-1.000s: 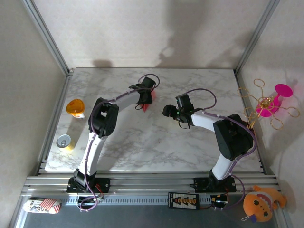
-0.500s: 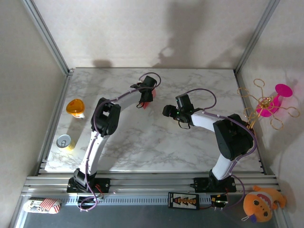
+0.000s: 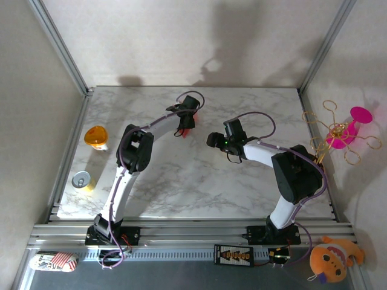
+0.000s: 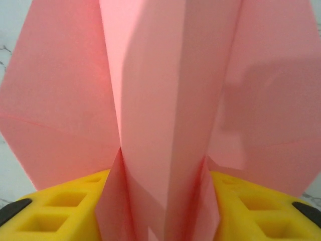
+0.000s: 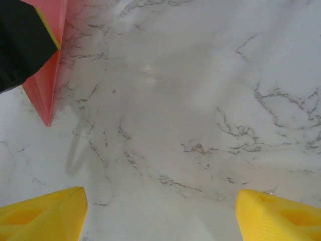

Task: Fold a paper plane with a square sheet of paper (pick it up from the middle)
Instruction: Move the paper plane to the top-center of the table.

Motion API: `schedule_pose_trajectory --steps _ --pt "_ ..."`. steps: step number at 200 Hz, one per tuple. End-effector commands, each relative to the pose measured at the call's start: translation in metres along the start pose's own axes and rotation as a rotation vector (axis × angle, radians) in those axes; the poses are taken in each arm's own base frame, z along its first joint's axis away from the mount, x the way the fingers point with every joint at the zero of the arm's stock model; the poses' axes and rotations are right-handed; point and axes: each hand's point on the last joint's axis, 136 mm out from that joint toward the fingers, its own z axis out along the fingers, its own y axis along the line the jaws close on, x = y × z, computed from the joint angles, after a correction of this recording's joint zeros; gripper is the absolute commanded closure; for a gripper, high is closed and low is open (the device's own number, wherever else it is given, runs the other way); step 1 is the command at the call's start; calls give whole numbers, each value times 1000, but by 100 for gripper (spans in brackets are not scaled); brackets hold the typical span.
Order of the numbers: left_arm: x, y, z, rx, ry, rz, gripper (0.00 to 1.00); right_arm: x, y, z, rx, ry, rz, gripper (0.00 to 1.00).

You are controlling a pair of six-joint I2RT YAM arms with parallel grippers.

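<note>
Marble table [image 5: 200, 100], pale walls [image 3: 181, 42]: left gripper [image 3: 184, 124] part open around plane [image 4: 165, 100] (pink, creased), right gripper [image 5: 160, 213] slack-open beside plane, apart.

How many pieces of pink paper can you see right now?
1. The folded pink paper is between the left pincer's part-open fingers at the far middle of the table. Another could be hidden under the arms.

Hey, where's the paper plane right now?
In the top view, the paper plane is at the far middle of the table, between the left gripper's part-open fingers, with the open right gripper just to its right.
</note>
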Motion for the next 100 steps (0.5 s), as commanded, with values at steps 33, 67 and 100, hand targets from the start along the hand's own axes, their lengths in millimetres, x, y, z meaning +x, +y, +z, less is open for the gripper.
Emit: schedule_pose_trajectory --steps 33,67,100 --pt "-43 -3 -55 40 -97 -74 51 -9 6 -2 -12 -15 9 22" --pt "-51 -1 -66 38 -119 -73 50 -12 8 -4 -17 -22 9 22" --pt "-66 -1 -90 62 -165 -82 50 -19 9 -9 -5 -47 0 20"
